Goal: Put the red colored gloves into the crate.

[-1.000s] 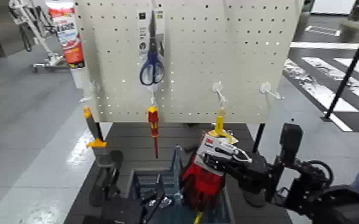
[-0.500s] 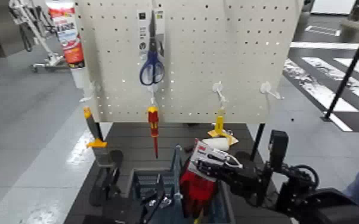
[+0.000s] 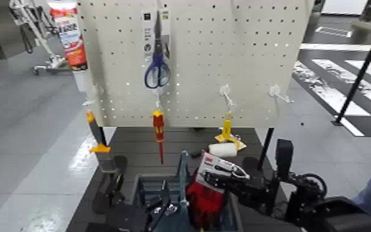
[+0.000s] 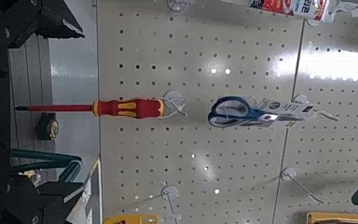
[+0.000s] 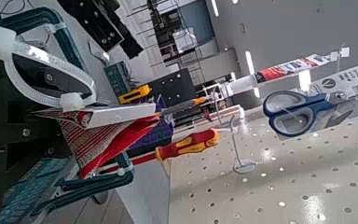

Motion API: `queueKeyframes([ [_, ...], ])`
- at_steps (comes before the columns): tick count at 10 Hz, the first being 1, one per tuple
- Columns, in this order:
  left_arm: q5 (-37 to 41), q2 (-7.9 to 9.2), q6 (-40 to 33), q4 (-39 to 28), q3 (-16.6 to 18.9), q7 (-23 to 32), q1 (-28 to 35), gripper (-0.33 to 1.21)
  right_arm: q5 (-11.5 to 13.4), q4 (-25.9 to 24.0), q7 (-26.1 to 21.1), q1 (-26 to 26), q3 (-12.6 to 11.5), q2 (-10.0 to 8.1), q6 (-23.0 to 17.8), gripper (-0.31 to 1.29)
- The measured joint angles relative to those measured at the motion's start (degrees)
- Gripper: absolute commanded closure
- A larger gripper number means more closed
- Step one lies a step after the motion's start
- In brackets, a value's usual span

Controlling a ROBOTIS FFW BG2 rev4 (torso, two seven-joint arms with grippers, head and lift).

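— How should the right hand (image 3: 230,177) finish? It is clamped on the white card of the red-and-black work gloves (image 3: 205,198).

— It should lower them fully inside the dark blue-grey plastic crate (image 3: 143,186), right of the upright divider, then release.

— And the left hand?

— Parked low; its fingers are open. The crate's other contents are unclear.
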Motion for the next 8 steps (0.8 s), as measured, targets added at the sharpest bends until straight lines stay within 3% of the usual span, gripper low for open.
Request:
queueKeyframes([
  [2,0.0,0.0,-0.03,0.0,0.05,0.0,0.0,0.14,0.45,0.08,-0.36,0.0,-0.16,-0.07,0.29,0.19],
  [3,0.01,0.0,-0.07,0.0,0.05,0.0,0.02,0.14,0.49,-0.05,-0.4,0.04,-0.28,-0.07,0.65,-0.05],
  [8,0.09,0.0,-0.09,-0.08,-0.03,0.0,0.09,0.14,0.99,-0.52,-0.39,0.16,-0.55,-0.08,0.96,-0.06],
])
